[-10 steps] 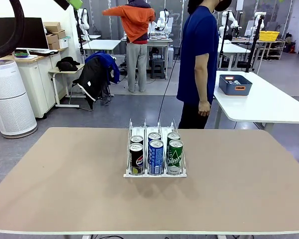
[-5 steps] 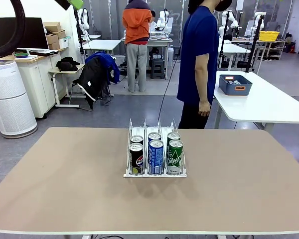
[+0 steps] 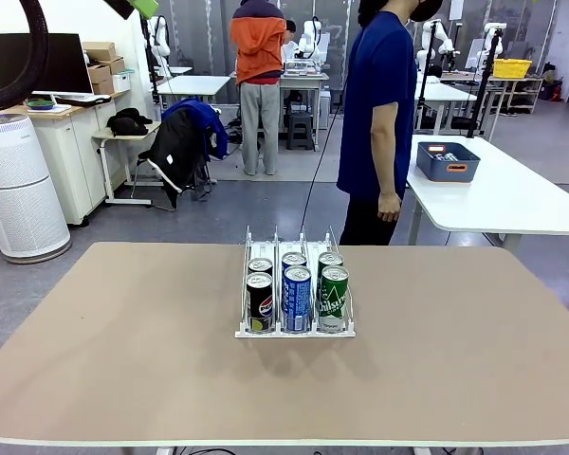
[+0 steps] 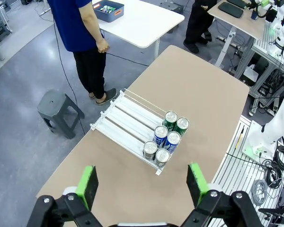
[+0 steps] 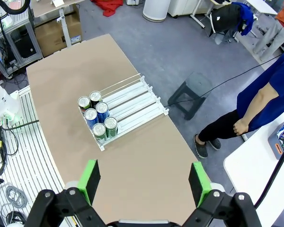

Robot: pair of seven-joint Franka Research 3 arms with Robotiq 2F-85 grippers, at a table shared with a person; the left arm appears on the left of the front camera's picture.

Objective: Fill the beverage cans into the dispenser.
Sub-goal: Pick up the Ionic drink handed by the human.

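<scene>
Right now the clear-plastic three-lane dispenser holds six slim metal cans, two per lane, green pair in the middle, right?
No: the front view shows the blue cans in the middle lane of the dispenser; the green cans stand on the robot's right. The rest holds.

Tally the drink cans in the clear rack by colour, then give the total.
Black slim metal cans: 2
Blue slim metal cans: 2
Green slim metal cans: 2
Total: 6, all upright in the clear-plastic three-lane dispenser, one colour to each lane.
</scene>
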